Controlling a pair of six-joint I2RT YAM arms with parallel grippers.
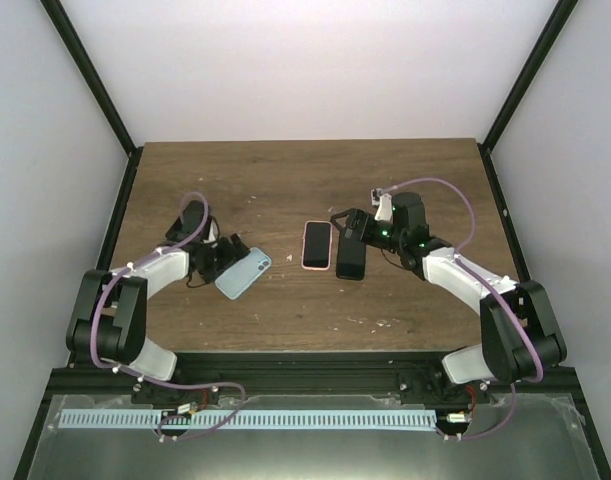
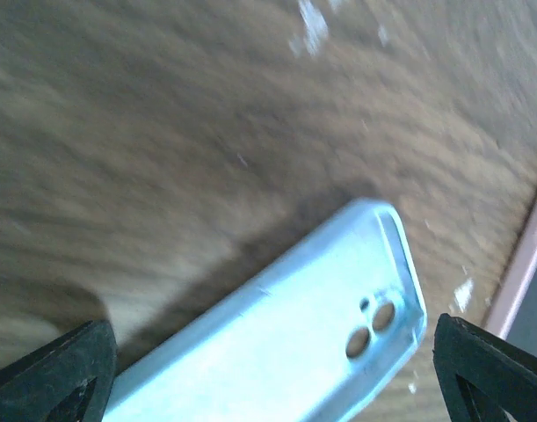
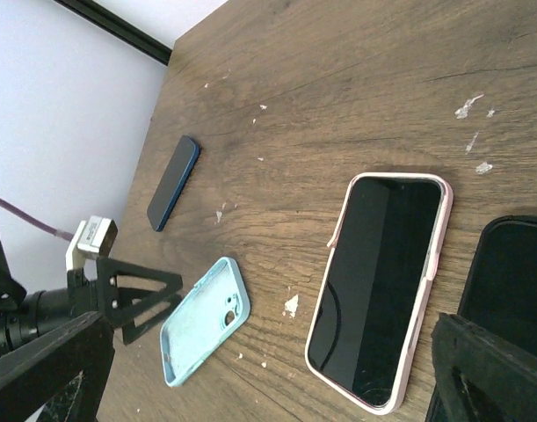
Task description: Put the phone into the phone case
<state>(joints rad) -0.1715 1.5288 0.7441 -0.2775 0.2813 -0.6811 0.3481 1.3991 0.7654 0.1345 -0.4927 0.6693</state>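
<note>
On desk [image 1: 385, 180], left to right: bare phone [image 3: 173, 182], empty case [image 1: 243, 273], cased phone [image 1: 317, 245], second handset [image 1: 351, 253] just beside.

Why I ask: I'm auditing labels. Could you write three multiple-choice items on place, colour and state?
1. The case lies: A left of the pink phone; B right of it; C on it.
2. The case is: A red; B light blue; C black.
3. The case is: A holding a phone; B snapped in two; C empty.
Key: 1 A, the top view shows it on that side, apart; 2 B, every view shows pale blue; 3 C, its bare inside and camera holes show.
</note>
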